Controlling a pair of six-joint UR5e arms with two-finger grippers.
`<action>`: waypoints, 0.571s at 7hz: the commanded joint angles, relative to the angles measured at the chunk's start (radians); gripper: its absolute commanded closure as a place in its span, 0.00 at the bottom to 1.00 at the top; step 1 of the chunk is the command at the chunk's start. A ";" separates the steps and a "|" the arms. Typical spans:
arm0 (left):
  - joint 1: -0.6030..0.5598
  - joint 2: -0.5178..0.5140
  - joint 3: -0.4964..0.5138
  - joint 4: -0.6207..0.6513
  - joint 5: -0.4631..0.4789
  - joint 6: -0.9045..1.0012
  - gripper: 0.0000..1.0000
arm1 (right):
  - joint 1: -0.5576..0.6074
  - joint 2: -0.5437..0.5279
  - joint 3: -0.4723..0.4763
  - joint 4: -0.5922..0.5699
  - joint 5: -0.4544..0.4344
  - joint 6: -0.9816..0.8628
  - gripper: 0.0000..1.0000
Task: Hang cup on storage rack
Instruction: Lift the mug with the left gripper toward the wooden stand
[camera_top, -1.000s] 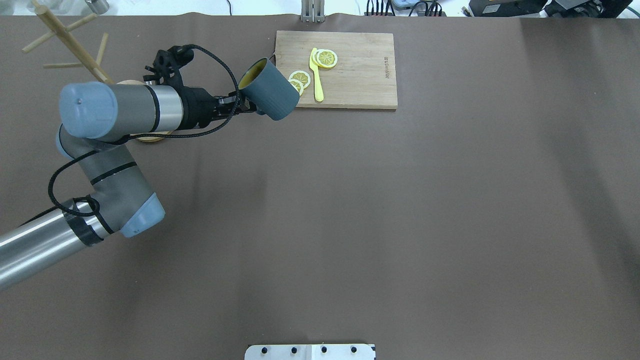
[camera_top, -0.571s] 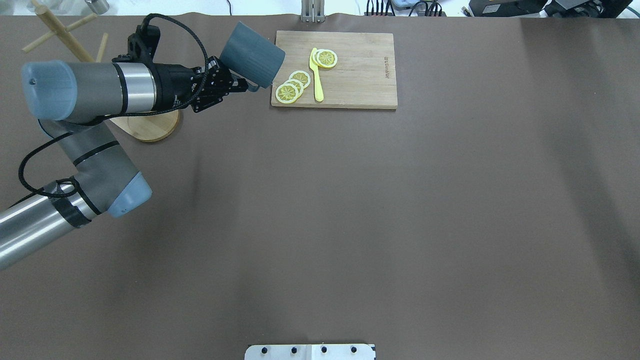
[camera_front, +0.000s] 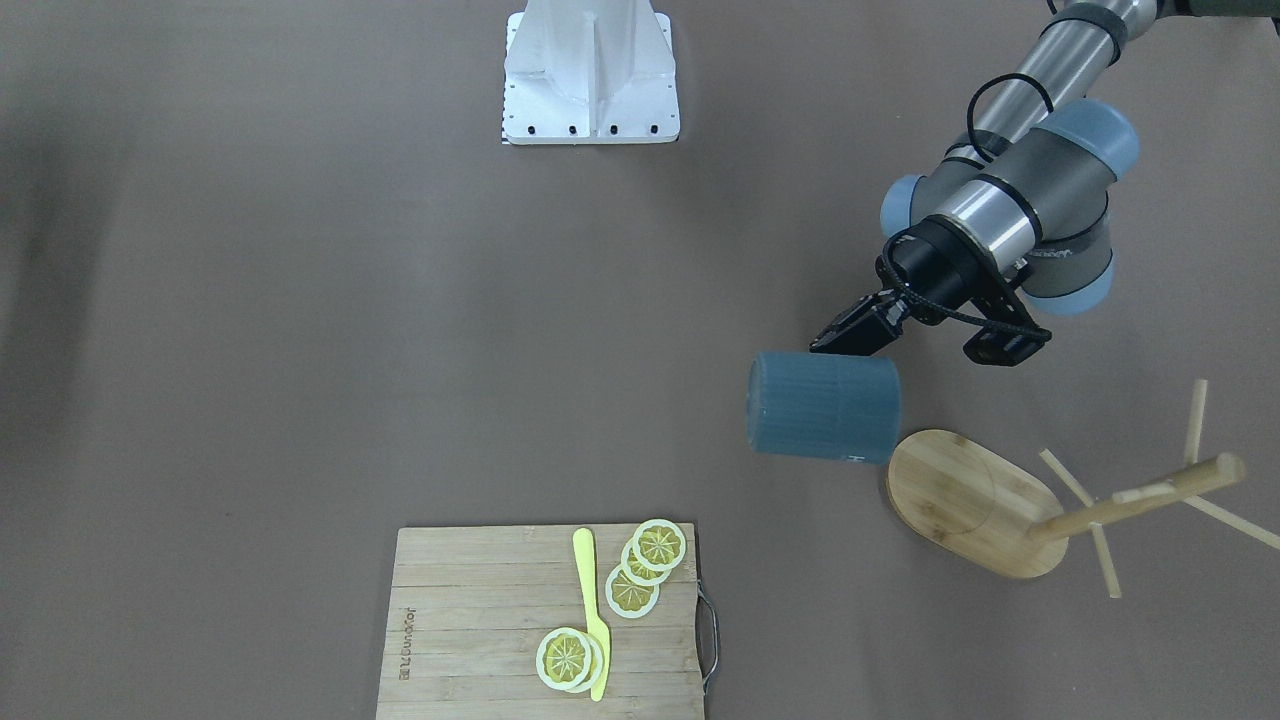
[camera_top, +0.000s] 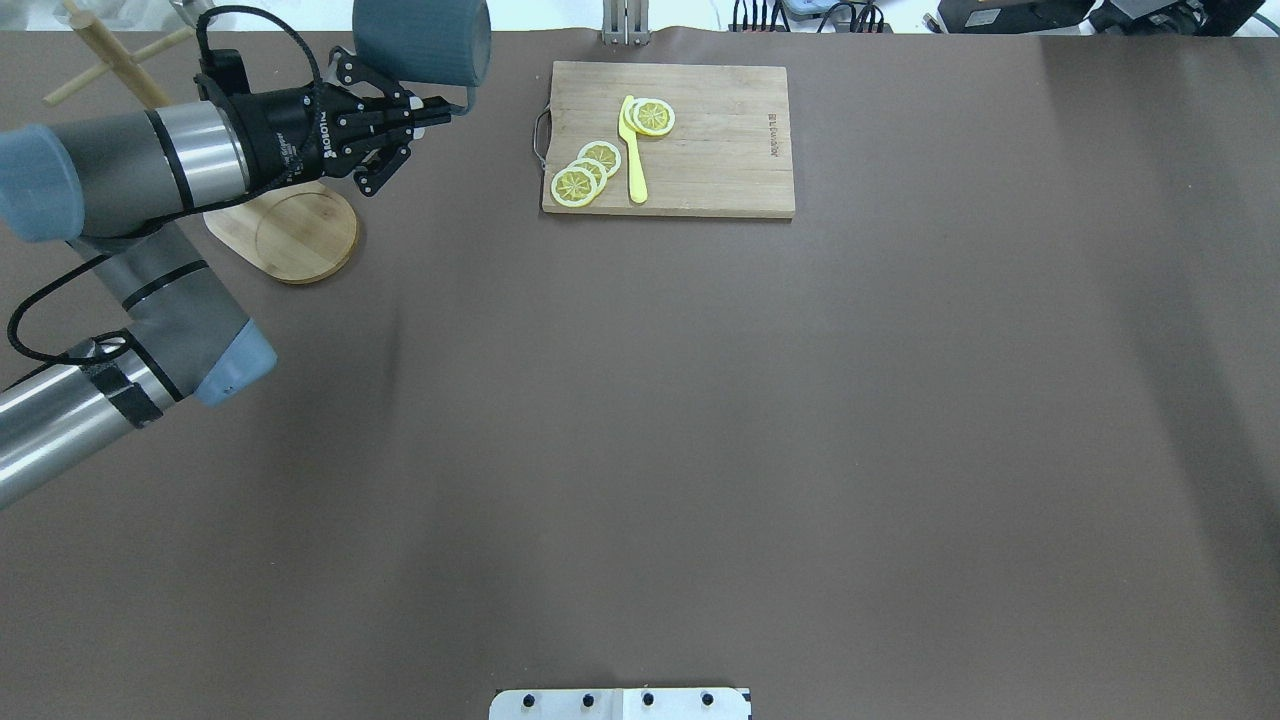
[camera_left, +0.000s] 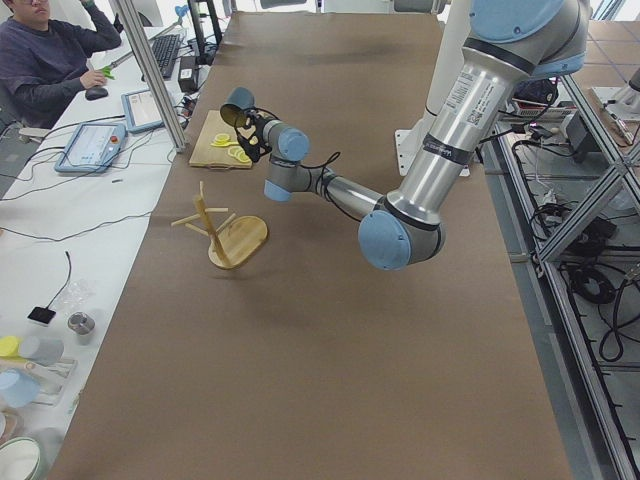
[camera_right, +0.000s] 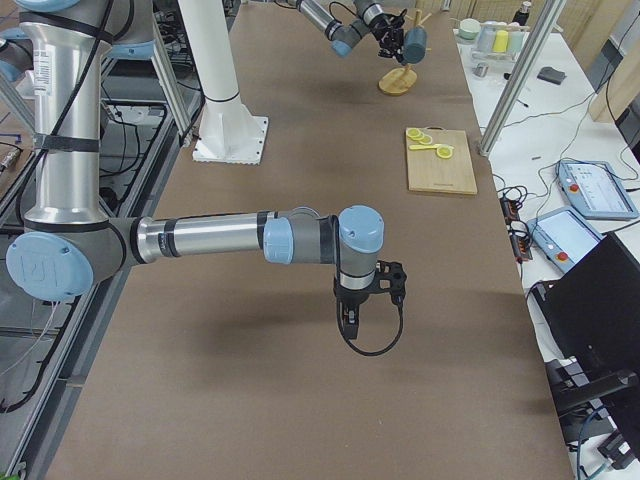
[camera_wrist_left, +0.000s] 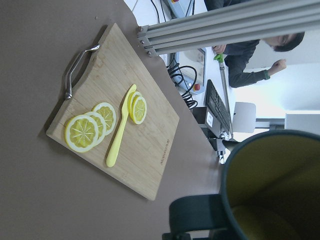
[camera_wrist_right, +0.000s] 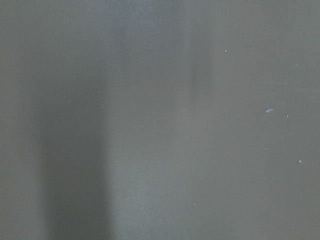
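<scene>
My left gripper (camera_top: 440, 106) is shut on the handle of the dark teal cup (camera_top: 420, 40) and holds it on its side in the air, at the table's far edge. In the front-facing view the cup (camera_front: 825, 405) hangs just beside the storage rack's oval base (camera_front: 965, 500), with my left gripper (camera_front: 840, 340) above it. The rack's post (camera_front: 1140, 500) and pegs lean away from the cup. The left wrist view shows the cup's yellow inside (camera_wrist_left: 275, 190) and its handle (camera_wrist_left: 200, 215). My right gripper (camera_right: 350, 322) shows only in the exterior right view, low over the table; I cannot tell whether it is open or shut.
A wooden cutting board (camera_top: 700, 140) with lemon slices (camera_top: 585, 175) and a yellow knife (camera_top: 633, 150) lies to the right of the cup. The robot's white base (camera_front: 590, 70) is at the near edge. Operators' gear lies beyond the far edge.
My left arm has lifted the cup and swung it left and toward the far edge, away from the cutting board toward the rack. The cup has turned, its opening now out of sight in the top view.
</scene>
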 joint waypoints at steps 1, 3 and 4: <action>-0.011 0.003 0.065 -0.132 0.105 -0.212 1.00 | 0.000 0.001 0.000 0.014 0.001 0.000 0.00; -0.043 0.023 0.169 -0.306 0.169 -0.370 1.00 | 0.000 0.004 0.000 0.016 0.001 0.000 0.00; -0.062 0.024 0.182 -0.312 0.199 -0.461 1.00 | 0.001 0.004 0.001 0.016 0.001 0.000 0.00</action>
